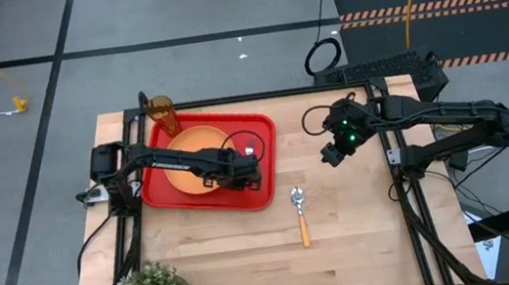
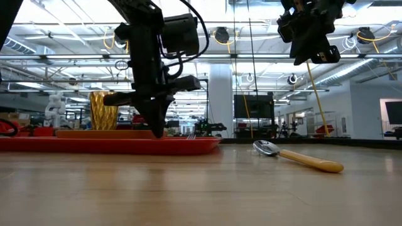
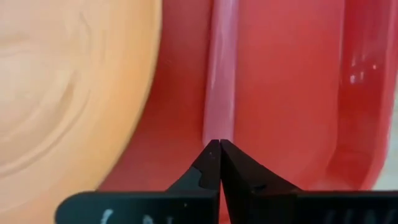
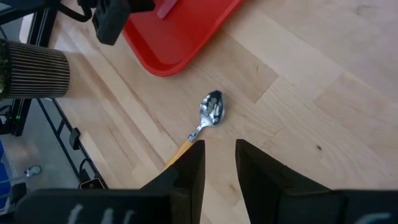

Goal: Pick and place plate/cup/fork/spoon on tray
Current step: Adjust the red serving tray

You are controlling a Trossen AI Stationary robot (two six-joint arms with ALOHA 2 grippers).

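The left gripper (image 3: 219, 149) is shut and empty at the end of the pink fork handle (image 3: 221, 68) on the glossy red tray (image 1: 256, 193) (beside the round plate (image 1: 197, 142)); the right gripper (image 4: 219, 163), narrowly parted, hovers above the spoon (image 4: 208, 116).

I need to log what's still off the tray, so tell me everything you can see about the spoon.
The spoon is small, with a shiny silver metal bowl and neck and an orange-yellow handle that looks like plastic. It lies flat on the bare wooden table, off the red tray and just past that tray's corner nearest the right arm, with its bowl end nearer the tray. Nothing touches it but the tabletop. The right gripper hangs open in the air above it, holding nothing.
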